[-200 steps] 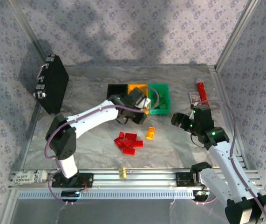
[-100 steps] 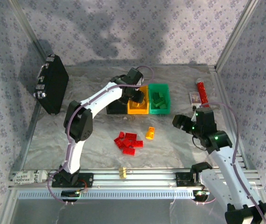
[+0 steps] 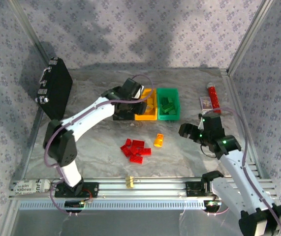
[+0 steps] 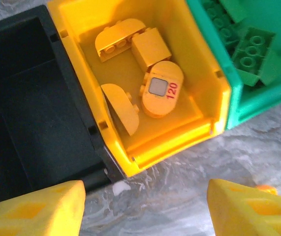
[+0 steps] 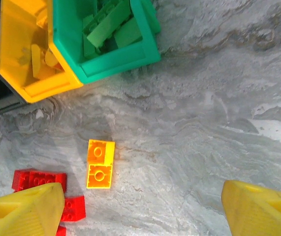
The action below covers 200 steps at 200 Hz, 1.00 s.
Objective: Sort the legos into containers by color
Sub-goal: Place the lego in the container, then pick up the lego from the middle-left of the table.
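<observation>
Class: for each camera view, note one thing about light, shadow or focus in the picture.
Top view: broad soft shadows mottle the back wall. Left wrist view: the left arm's fingers are blurred, the yellow bin sharp, the black bin too dark for detail. Right wrist view: the right arm's fingers are blurred, the orange brick crisp, the table shows pale glare.

Black case (image 3: 54, 91), red cylinder (image 3: 212, 96)

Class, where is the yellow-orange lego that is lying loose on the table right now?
In the top view, the yellow-orange lego lies just right of the red legos, nearer the arms than the yellow bin and green bin.
</observation>
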Each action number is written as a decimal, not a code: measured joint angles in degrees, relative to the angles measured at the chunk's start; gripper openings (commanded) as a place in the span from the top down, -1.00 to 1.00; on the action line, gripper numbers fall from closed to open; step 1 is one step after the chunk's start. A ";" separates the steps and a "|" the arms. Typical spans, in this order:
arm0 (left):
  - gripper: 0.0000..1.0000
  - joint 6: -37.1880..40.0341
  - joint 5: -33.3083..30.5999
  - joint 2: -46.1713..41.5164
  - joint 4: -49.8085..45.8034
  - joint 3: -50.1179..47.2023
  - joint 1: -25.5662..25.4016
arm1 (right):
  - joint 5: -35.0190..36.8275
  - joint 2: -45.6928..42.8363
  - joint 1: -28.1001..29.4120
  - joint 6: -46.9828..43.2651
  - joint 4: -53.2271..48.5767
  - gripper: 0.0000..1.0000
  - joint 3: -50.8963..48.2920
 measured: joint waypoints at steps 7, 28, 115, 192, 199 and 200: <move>-0.35 -0.04 -0.55 -2.40 1.03 -2.45 -1.03 | 0.02 1.05 1.18 -0.02 0.15 -0.73 -0.02; -0.36 -0.70 -1.79 -9.11 3.34 -9.62 -4.20 | 0.24 4.63 5.31 -0.20 1.09 -0.75 -0.02; -0.42 -9.55 -2.51 -26.47 6.71 -36.28 -5.95 | 5.64 18.95 21.64 1.33 6.01 -0.68 1.90; -0.35 -12.22 -1.01 -16.15 9.46 -36.87 -5.95 | 8.87 22.40 24.59 2.51 7.48 -0.67 4.90; -0.33 -12.24 -1.03 -14.78 9.46 -36.35 -5.95 | 9.20 22.16 24.59 2.67 7.48 -0.67 4.87; -0.33 -12.22 -1.01 -14.64 9.46 -36.30 -5.95 | 9.20 22.14 24.59 2.67 7.48 -0.67 4.87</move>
